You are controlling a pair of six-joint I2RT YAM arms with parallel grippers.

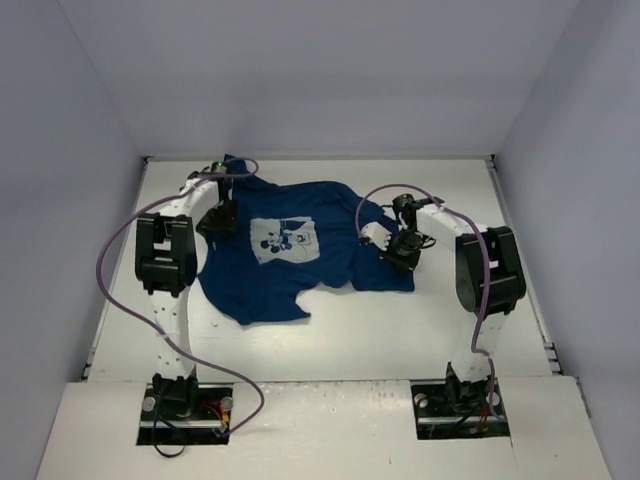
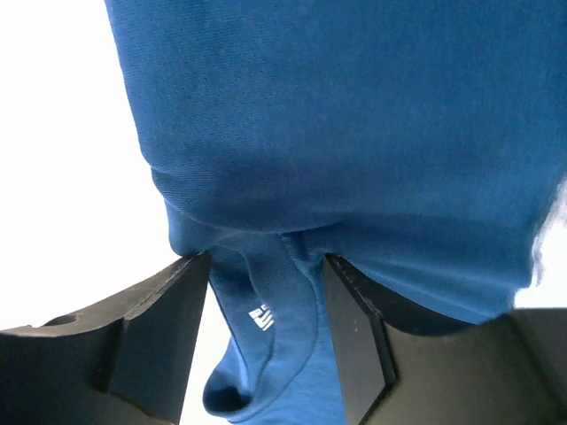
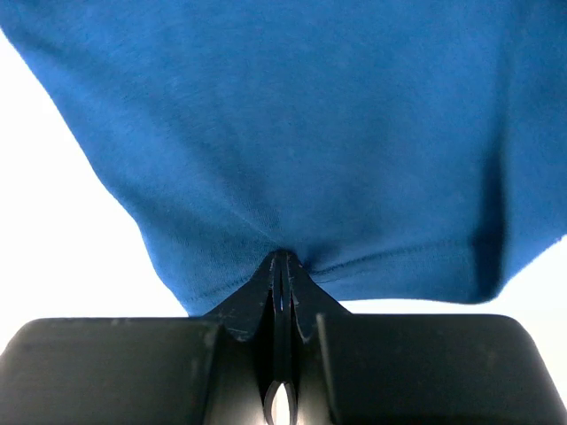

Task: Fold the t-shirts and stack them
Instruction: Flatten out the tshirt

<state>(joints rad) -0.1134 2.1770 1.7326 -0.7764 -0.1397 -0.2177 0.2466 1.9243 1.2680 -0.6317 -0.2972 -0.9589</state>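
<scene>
One navy blue t-shirt (image 1: pixel 290 275) lies spread on the white table (image 1: pixel 400 330), with its pale mouse print (image 1: pixel 283 240) facing up. My left gripper (image 1: pixel 218 216) is at the shirt's far left edge. In the left wrist view its jaws (image 2: pixel 266 266) stand apart, and a hanging fold of the shirt (image 2: pixel 354 133) with a small white label (image 2: pixel 260 317) lies between the fingers (image 2: pixel 151 328). My right gripper (image 1: pixel 386 240) is at the shirt's right edge. In the right wrist view it (image 3: pixel 283 258) is shut on the hem of the shirt (image 3: pixel 310 115), and the cloth puckers at the tips.
Pale walls close the table in on the left, back and right. Purple cables (image 1: pixel 110 260) loop from both arms. A raised white ledge (image 1: pixel 320 420) with the arm bases lies along the near edge.
</scene>
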